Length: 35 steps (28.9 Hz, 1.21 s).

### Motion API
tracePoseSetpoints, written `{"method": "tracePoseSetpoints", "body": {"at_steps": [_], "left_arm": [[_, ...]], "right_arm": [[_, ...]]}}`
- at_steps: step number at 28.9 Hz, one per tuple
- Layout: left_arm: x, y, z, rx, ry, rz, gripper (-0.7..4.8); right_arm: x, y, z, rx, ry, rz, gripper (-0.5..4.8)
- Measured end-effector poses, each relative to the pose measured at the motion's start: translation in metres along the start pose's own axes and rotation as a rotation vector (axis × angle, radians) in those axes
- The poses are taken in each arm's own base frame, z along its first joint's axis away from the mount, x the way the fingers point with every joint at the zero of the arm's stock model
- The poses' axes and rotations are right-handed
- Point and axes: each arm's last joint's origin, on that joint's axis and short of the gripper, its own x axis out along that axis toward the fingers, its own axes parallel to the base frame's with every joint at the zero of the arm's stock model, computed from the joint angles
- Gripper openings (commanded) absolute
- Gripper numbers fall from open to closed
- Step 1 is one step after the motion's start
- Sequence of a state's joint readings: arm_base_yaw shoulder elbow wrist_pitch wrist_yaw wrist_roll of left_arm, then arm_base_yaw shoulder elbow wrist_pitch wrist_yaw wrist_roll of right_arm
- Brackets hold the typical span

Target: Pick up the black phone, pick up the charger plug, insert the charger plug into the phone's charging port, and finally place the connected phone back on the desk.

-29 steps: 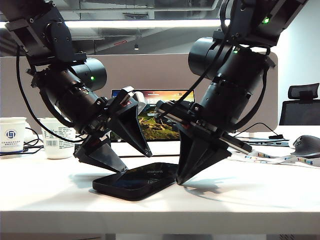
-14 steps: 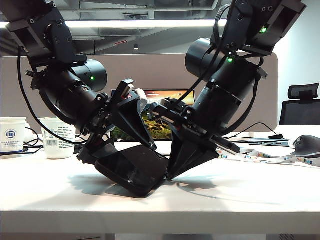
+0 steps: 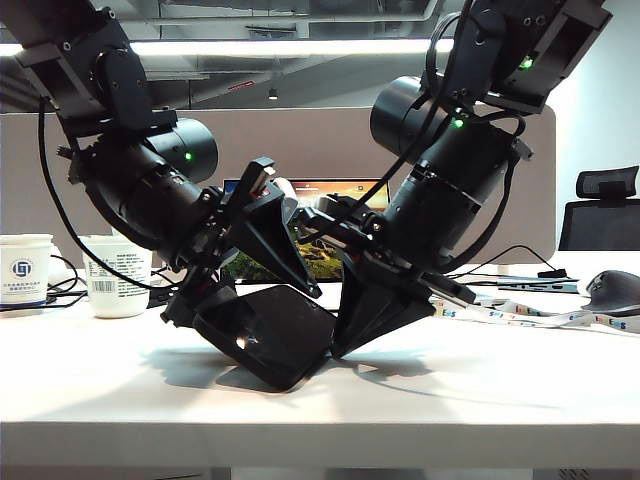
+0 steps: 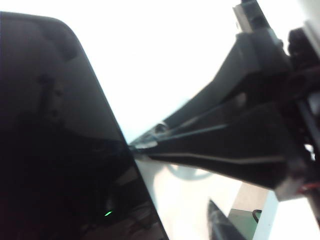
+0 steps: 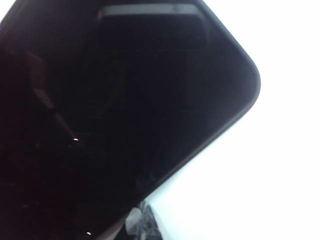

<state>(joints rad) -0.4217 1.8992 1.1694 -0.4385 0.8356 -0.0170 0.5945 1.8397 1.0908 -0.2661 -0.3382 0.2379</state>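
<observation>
Black phone stands tilted on the white worktop, one lower edge down and the rest lifted, between our two arms. Our left gripper is spread wide, one finger above the phone and one behind its raised end. Our right gripper is clenched, its tip pressed against the phone's right edge.

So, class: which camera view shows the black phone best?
The exterior view: the black phone appears nearly whole, tilted on one edge on the desk between both end effectors. The left wrist view and right wrist view show only close-up dark parts of it.
</observation>
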Motion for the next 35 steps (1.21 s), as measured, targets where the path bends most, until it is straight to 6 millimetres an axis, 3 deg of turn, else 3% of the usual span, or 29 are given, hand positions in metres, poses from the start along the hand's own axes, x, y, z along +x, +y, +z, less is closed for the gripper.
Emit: {"method": "tracePoseSetpoints", "body": {"at_steps": [1, 5, 6, 11, 21, 25, 29, 30, 32, 35], "left_arm": [[0.001, 0.001, 0.000, -0.005, 0.002, 0.001, 3.29], [0.002, 0.002, 0.000, -0.003, 0.000, 0.001, 1.98], [0.002, 0.002, 0.000, -0.003, 0.000, 0.001, 1.40], [0.002, 0.004, -0.001, -0.024, 0.006, 0.007, 0.09], [0.001, 0.000, 0.004, 0.051, -0.024, -0.018, -0.07], [0.001, -0.002, 0.005, 0.089, -0.039, -0.018, -0.07], [-0.010, -0.014, 0.013, 0.192, -0.109, 0.003, -0.07], [-0.017, -0.021, 0.018, 0.240, -0.151, 0.006, -0.07], [-0.029, -0.035, 0.025, 0.353, -0.224, 0.011, -0.06], [-0.044, -0.051, 0.033, 0.504, -0.314, 0.022, -0.06]], "right_arm": [[0.000, 0.000, 0.000, 0.000, 0.000, 0.000, -0.02], [0.000, 0.000, 0.000, -0.011, 0.000, -0.001, -0.02], [0.000, 0.000, 0.000, -0.015, 0.000, -0.001, -0.02], [0.000, 0.000, 0.000, -0.029, 0.001, -0.002, -0.02], [-0.008, -0.003, -0.002, -0.012, 0.021, -0.014, -0.02], [-0.042, -0.002, 0.004, -0.014, -0.032, -0.021, -0.02], [-0.092, -0.002, 0.010, -0.009, -0.145, -0.034, -0.02], [-0.113, 0.001, 0.011, -0.018, -0.203, -0.034, -0.02], [-0.134, 0.005, 0.011, -0.030, -0.268, -0.035, -0.02], [-0.154, 0.010, 0.010, -0.072, -0.329, -0.037, -0.02]]}}
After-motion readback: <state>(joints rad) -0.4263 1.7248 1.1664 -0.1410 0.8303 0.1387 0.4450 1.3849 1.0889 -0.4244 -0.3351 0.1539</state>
